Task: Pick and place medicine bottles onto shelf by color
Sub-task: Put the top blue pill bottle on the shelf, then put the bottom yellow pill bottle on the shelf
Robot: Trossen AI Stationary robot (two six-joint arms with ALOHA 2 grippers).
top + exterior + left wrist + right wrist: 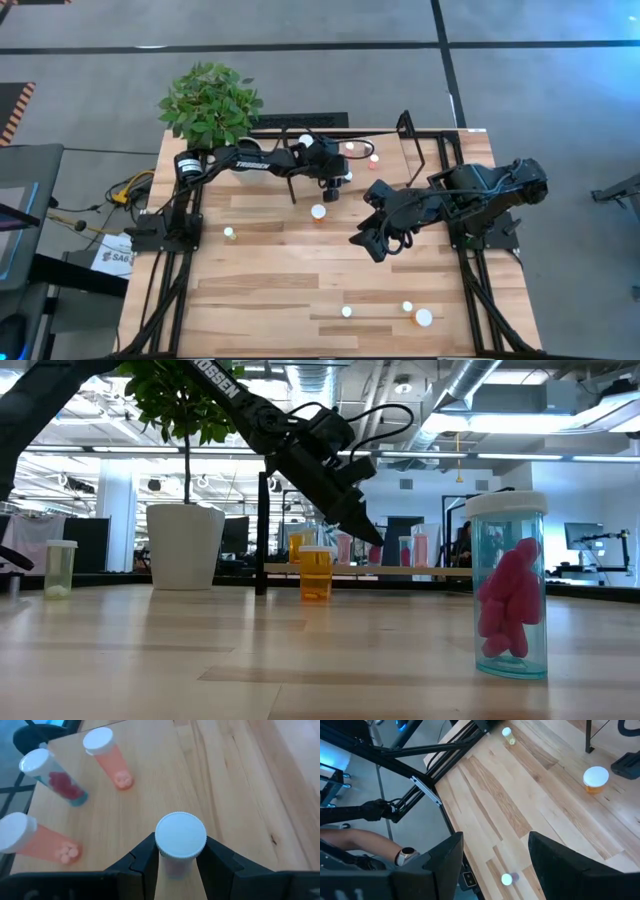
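Left claw (177, 857) clenches a white-capped bottle (180, 836) over the shelf (150, 780); right claw (492, 855), released, hovers mid-counter (270, 280).

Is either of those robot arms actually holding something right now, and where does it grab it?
Yes. The left gripper holds a white-capped bottle upright over the shelf, its fingers pinching the body just under the cap. The right gripper is open and empty.

The left pincer (181, 865) hides the held bottle's (180, 837) body.
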